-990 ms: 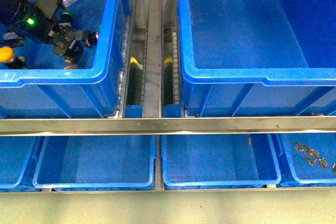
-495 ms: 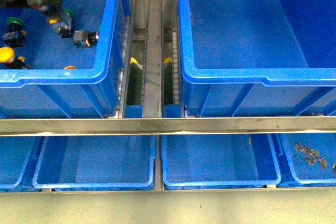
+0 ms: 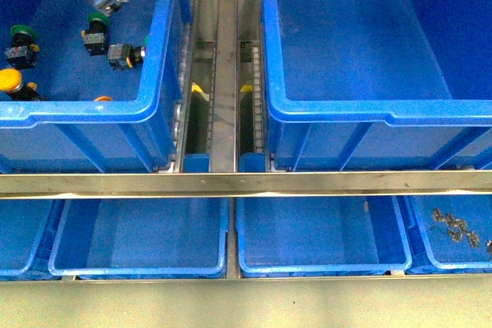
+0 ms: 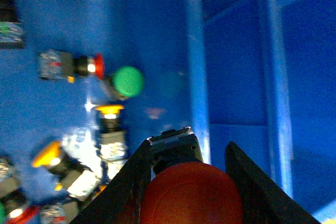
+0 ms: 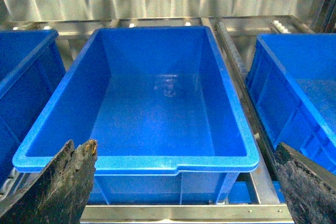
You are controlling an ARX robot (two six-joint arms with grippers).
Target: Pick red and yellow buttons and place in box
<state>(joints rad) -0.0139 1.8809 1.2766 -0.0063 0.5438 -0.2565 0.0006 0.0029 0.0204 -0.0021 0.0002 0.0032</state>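
we're on the left gripper [image 4: 191, 179] now, clamped on a red push-button with a round mushroom cap [image 4: 191, 200]. the glossy red dome fills the gap between the two black fingers [image 4: 121, 192], and its stubby grey switch body [image 4: 175, 148] pokes out beyond them. in the front view that arm is up at the far left corner of the left-hand blue plastic crate [image 3: 84, 109], so the button hangs above that crate's floor. under it we see loose buttons: a yellow-capped button [image 4: 109, 124], a second yellow-capped one [image 4: 50, 153] lying tilted, and a red-capped button [image 4: 71, 65] on its side, just beside a green-capped button [image 4: 128, 81]. over to the right, across the steel rail [image 3: 224, 74], the large deep blue box with the thick rim [image 3: 346, 117] has nothing in it. the right gripper [image 5: 184, 153] is spread wide, holding nothing.
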